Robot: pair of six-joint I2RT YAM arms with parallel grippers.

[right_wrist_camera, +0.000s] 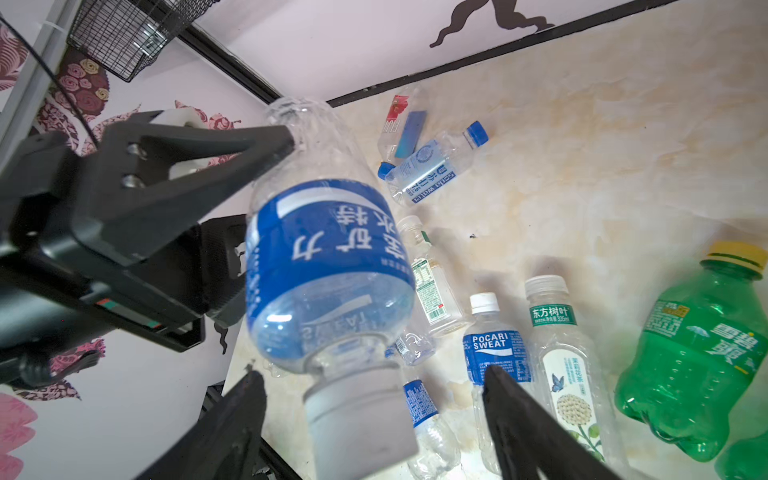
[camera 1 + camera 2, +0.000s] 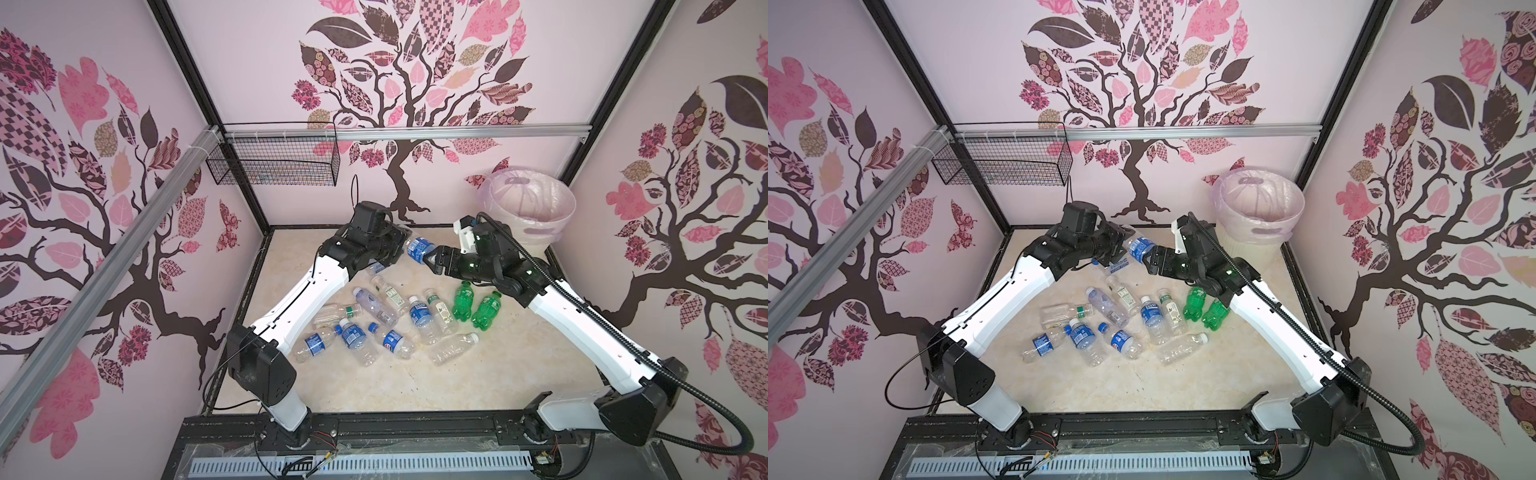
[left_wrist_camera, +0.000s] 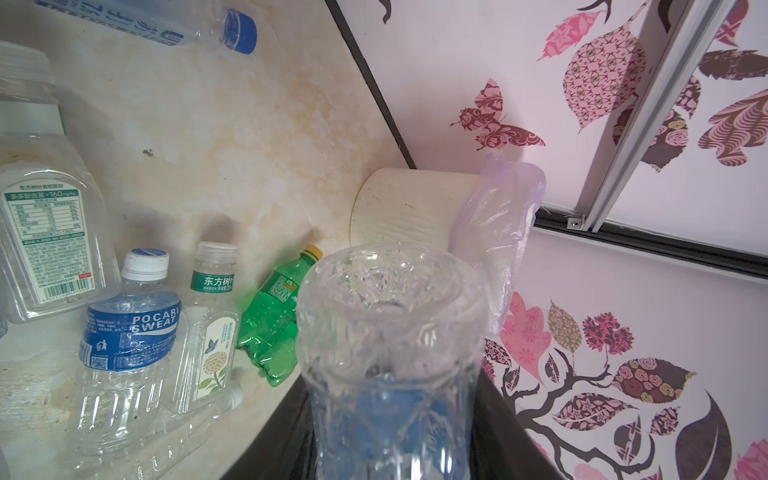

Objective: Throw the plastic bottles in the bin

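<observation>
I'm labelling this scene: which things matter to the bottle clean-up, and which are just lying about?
Job:
- blue-label bottle, held by the left gripper, with the right gripper at its cap
- loose bottles
- lined bin

Idle:
- black wire basket

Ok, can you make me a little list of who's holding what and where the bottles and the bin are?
left gripper: shut on the held bottle, blue label, gripped near its base
right gripper: open, jaws either side of its cap, not gripping
loose bottles: about a dozen lying on the floor, including two green bottles
bin: upright in the back right corner, pink bag inside
</observation>
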